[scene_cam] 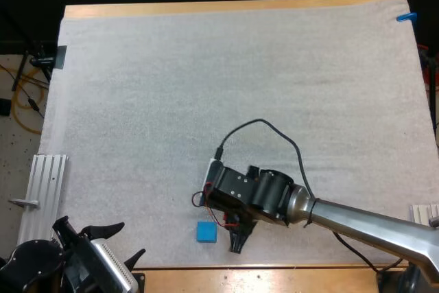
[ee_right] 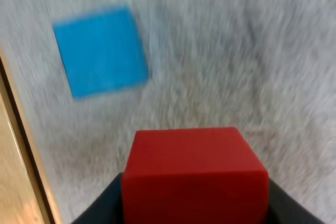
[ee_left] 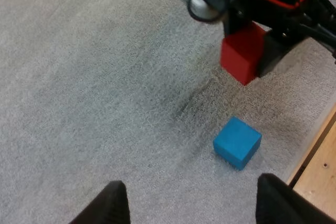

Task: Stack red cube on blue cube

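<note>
The right end effector (scene_cam: 235, 232) pinches the red cube (ee_left: 242, 53) in the air, ready to go on the blue cube (ee_left: 237, 142) nearby. The left end effector (ee_left: 191, 205) rests spread.

Right wrist view: blue cube (ee_right: 100, 51) smeared by blur, edges soft; mat (ee_right: 236, 51) around it equally blurred. Red cube (ee_right: 194, 174) cut by frame edge, lower faces unseen. Right gripper (ee_right: 194, 192) fingers (ee_right: 299, 211) mere dark slivers pressed on either side of cube.
Left wrist view: right gripper's body covers red cube's top; second finger not to be made out. Left gripper (ee_left: 194, 203) fingers cropped by edge, tips alone in sight, wide apart.
High view: left arm (scene_cam: 41, 265) cropped at lower left corner, right arm (scene_cam: 370, 221) at right edge.
</note>
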